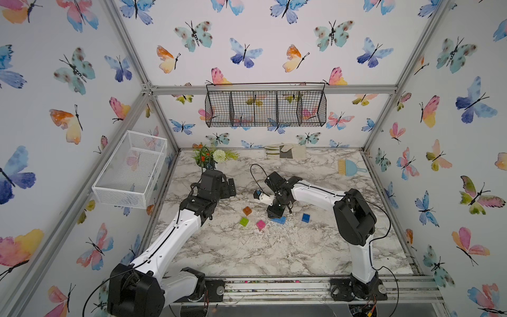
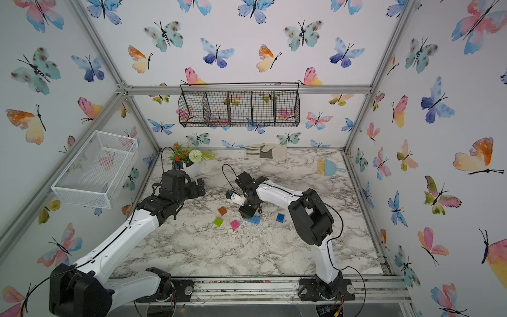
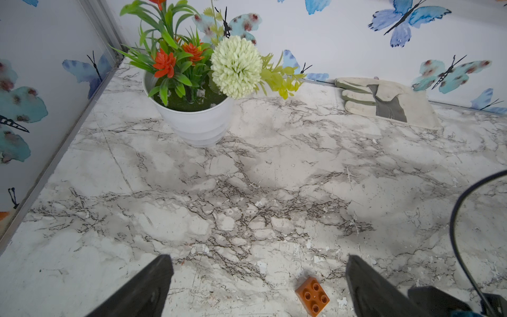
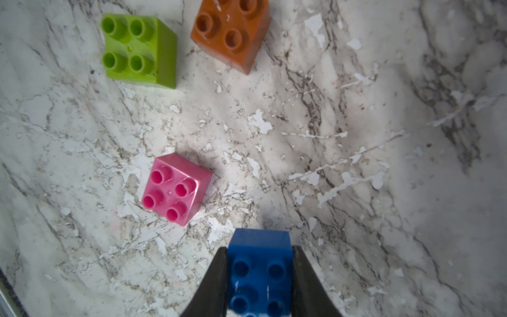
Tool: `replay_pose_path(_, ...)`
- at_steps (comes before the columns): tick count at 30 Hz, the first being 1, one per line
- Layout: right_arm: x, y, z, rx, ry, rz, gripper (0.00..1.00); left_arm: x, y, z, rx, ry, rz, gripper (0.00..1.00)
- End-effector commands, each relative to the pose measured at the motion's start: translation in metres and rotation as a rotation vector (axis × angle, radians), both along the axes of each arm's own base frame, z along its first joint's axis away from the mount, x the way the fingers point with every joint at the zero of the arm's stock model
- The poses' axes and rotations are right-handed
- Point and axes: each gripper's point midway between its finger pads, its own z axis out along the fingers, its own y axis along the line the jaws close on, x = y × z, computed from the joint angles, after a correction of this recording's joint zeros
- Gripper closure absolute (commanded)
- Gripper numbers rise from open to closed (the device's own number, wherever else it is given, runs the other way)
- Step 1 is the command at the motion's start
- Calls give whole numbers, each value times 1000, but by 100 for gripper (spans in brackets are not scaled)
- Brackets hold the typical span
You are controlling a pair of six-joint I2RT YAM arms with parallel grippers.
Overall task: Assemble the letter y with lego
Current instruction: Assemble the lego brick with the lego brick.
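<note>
Five lego bricks lie apart on the marble table: orange (image 1: 247, 210), lime green (image 1: 244, 221), pink (image 1: 261, 225), light blue (image 1: 279, 220) and dark blue (image 1: 306, 217). No joined letter y shows in any view. My right gripper (image 4: 260, 247) is shut on another dark blue brick (image 4: 260, 263), studs facing the camera. In both top views that gripper (image 1: 275, 212) hangs right over the light blue brick, with pink (image 4: 175, 189), green (image 4: 137, 49) and orange (image 4: 230, 30) beyond it. My left gripper (image 3: 259, 263) stands open and empty at the back left, the orange brick (image 3: 312, 296) on the table below its jaws.
A white flower pot (image 3: 197, 120) stands at the back left, just behind the left gripper (image 1: 231, 188). A work glove (image 1: 285, 151) and a small brush with dustpan (image 1: 349, 167) lie along the back. A white mesh basket (image 1: 131, 167) and a black wire basket (image 1: 266, 108) hang on the walls.
</note>
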Motion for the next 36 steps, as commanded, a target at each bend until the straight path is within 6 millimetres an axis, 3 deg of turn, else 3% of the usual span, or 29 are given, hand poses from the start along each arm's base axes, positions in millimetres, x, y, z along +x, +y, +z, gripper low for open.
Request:
replay_pose_path(1,-31,-9,-28,-71,144,45,96,1,1,4,-9,-8,4,1)
replay_pose_path(12,-30,-15,-31,-92,126,32,96,1,2,5,-10,-11,5,0)
replay_pose_path(22,-18,-42,-36,-171,-7,-61,96,1,2,4,-13,-9,6,0)
replay_pose_path(31,-24,-39,-47,-168,42,-60,96,1,3,3,-13,-7,9,0)
replay_pose_path(36,-3,-27,-24,-89,-59,-112,96,2,3,3,-16,-7,7,1)
